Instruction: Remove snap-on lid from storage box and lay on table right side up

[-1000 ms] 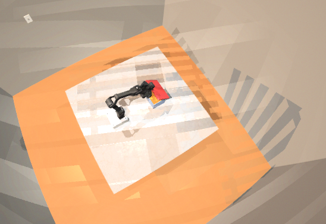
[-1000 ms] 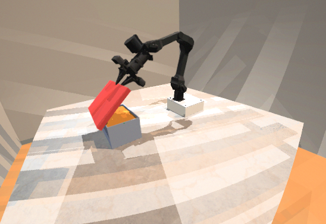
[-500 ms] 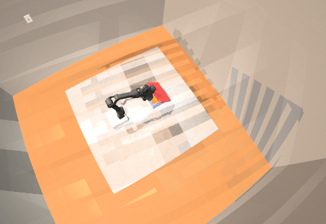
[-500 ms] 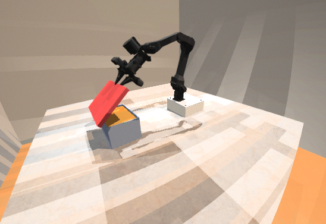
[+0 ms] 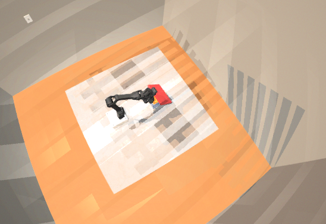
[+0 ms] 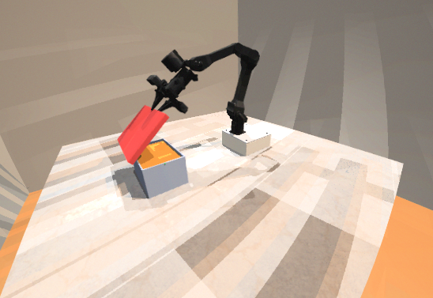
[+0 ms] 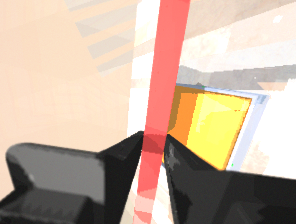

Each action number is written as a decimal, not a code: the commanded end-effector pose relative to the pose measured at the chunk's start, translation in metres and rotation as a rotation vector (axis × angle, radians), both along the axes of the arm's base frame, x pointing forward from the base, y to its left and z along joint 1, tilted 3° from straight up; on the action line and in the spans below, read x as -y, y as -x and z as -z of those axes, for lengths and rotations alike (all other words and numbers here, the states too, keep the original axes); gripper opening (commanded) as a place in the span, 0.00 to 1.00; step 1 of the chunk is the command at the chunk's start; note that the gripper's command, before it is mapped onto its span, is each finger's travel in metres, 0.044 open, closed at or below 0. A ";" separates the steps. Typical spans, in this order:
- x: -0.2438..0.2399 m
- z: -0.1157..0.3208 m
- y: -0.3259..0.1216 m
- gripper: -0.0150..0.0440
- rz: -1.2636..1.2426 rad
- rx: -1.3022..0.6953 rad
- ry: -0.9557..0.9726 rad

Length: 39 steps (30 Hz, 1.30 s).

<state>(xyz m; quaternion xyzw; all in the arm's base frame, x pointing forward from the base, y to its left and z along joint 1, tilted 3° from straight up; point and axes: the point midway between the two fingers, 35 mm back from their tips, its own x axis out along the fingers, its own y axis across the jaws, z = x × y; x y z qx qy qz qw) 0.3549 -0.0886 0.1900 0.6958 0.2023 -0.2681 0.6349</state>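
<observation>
The red lid (image 5: 162, 94) (image 6: 142, 134) (image 7: 166, 65) is off the box top and steeply tilted, with its upper edge in my gripper (image 6: 156, 110) (image 7: 154, 136). My gripper is shut on that edge. The lid's lower edge is at the left side of the box in the exterior view; whether it touches the rim I cannot tell. The blue-grey storage box (image 6: 166, 175) (image 7: 245, 135) stands upright on the table, its orange-yellow inside showing. In the top view the lid and arm hide most of the box.
The arm's white base block (image 5: 118, 119) (image 6: 246, 142) stands on the pale tabletop (image 5: 128, 163) (image 6: 99, 241), a short way from the box. An orange surface (image 5: 59, 184) (image 6: 411, 241) surrounds the pale area.
</observation>
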 end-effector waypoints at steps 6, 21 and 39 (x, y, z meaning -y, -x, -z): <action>0.017 0.000 0.003 0.25 -0.005 0.004 0.003; 0.046 0.001 0.010 0.25 -0.005 0.004 0.006; 0.081 0.003 0.019 0.25 -0.005 0.003 0.009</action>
